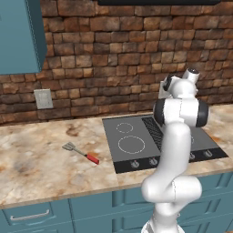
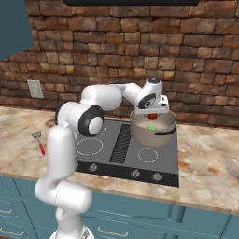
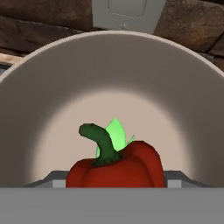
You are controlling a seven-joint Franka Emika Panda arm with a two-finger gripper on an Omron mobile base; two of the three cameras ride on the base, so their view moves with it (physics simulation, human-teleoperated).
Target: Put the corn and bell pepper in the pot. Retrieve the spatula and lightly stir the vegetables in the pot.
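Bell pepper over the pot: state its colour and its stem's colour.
The bell pepper is deep red with a dark green stem; the hand view shows it best.

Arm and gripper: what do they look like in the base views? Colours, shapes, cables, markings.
The arm is glossy white with rounded, tube-like links and dark, near-black bands at the joints; one joint cap near the wrist is pale grey. The gripper hangs from a white hand with a dark round patch on its side. No cables or markings are legible.
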